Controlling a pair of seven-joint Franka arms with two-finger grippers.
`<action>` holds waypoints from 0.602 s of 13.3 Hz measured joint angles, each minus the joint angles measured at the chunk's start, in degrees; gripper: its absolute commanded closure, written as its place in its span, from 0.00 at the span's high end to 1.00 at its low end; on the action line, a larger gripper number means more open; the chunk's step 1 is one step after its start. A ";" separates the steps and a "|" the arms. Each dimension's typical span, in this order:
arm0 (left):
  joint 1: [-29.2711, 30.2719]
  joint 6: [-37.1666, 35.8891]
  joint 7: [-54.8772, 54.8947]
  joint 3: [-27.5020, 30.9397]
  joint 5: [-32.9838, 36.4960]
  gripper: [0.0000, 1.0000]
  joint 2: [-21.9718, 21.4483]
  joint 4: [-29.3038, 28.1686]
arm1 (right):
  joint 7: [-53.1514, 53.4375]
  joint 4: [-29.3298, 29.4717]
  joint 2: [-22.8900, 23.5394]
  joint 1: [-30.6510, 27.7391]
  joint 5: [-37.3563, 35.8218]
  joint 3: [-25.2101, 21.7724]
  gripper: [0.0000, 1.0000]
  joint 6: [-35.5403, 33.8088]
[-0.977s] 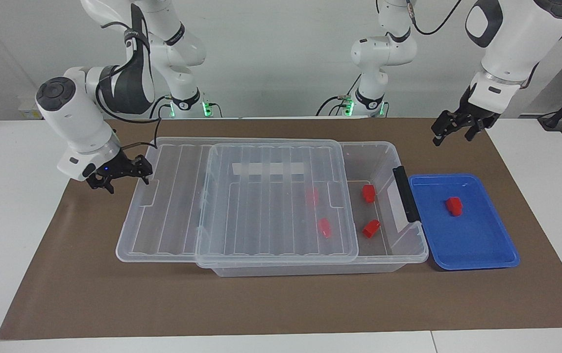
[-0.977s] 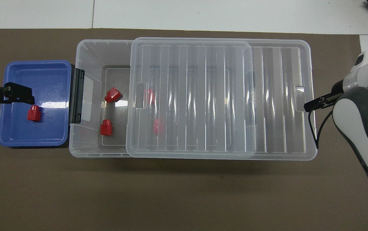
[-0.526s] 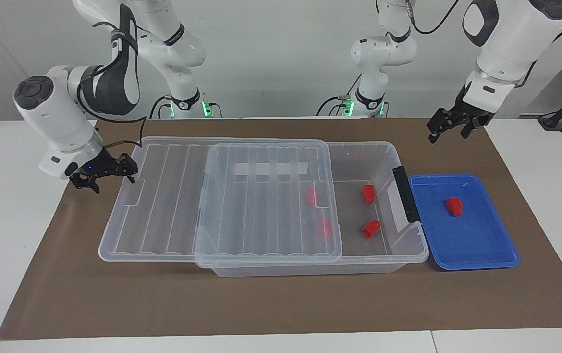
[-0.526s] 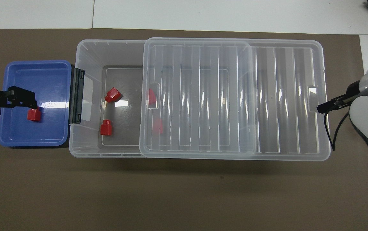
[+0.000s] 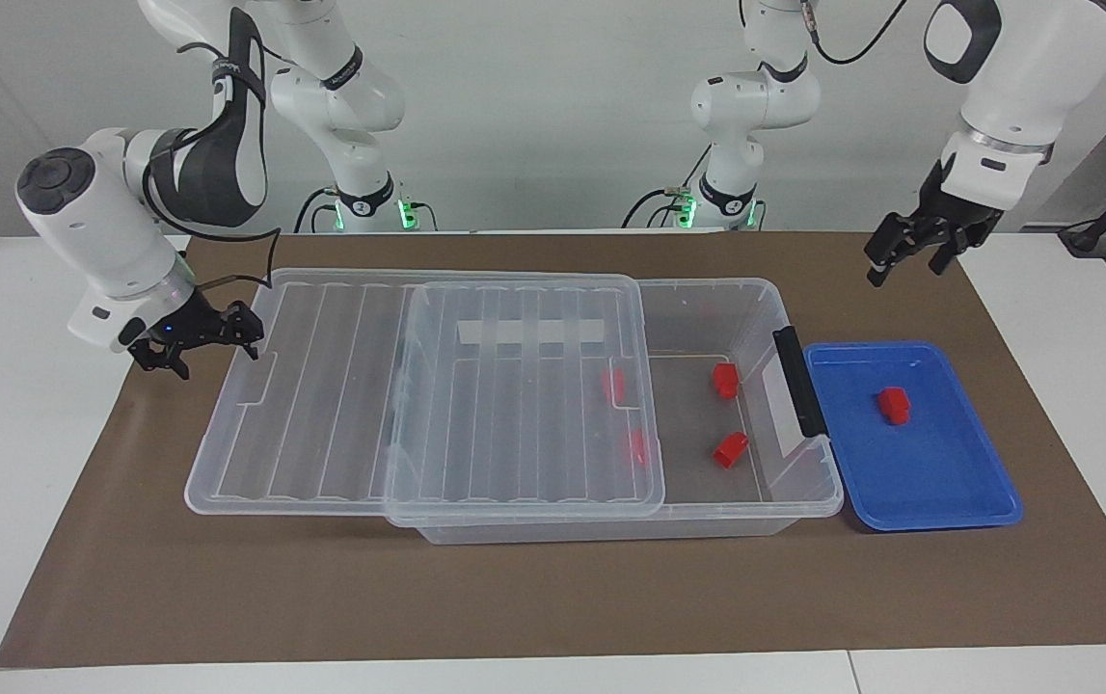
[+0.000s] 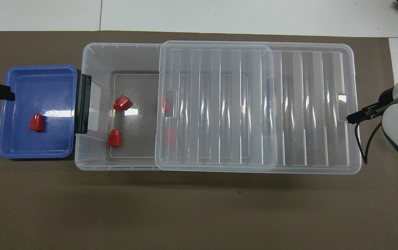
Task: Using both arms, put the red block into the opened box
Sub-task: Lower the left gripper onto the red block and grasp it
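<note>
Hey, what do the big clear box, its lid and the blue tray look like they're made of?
Box and ribbed lid: likely clear glossy plastic; red blocks show through. Blue tray: probably opaque molded plastic, with shiny glare on its floor.

A white table [image 5: 22, 434] carried a brown mat [image 5: 514, 598] that covered most of its top. On the mat lay a large clear box [image 5: 755, 501], its ribbed lid [image 5: 321, 405] slid partway off toward the right arm's end. Touching the box's black-handled end, toward the left arm's end of the table, a blue tray [image 5: 938, 482] also rested on the mat.
</note>
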 measured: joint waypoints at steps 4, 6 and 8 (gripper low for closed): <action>2.17 19.11 9.03 0.02 0.01 1.00 7.23 -11.29 | -0.15 0.00 0.00 -0.41 -0.36 0.00 1.00 0.00; 4.44 22.41 14.85 0.13 0.00 1.00 9.42 -14.21 | -0.15 0.00 0.00 -0.45 -0.42 0.00 1.00 0.00; 5.34 22.83 16.29 0.17 0.00 1.00 10.52 -14.68 | -0.15 0.01 -0.04 -0.51 -0.42 0.00 1.00 0.00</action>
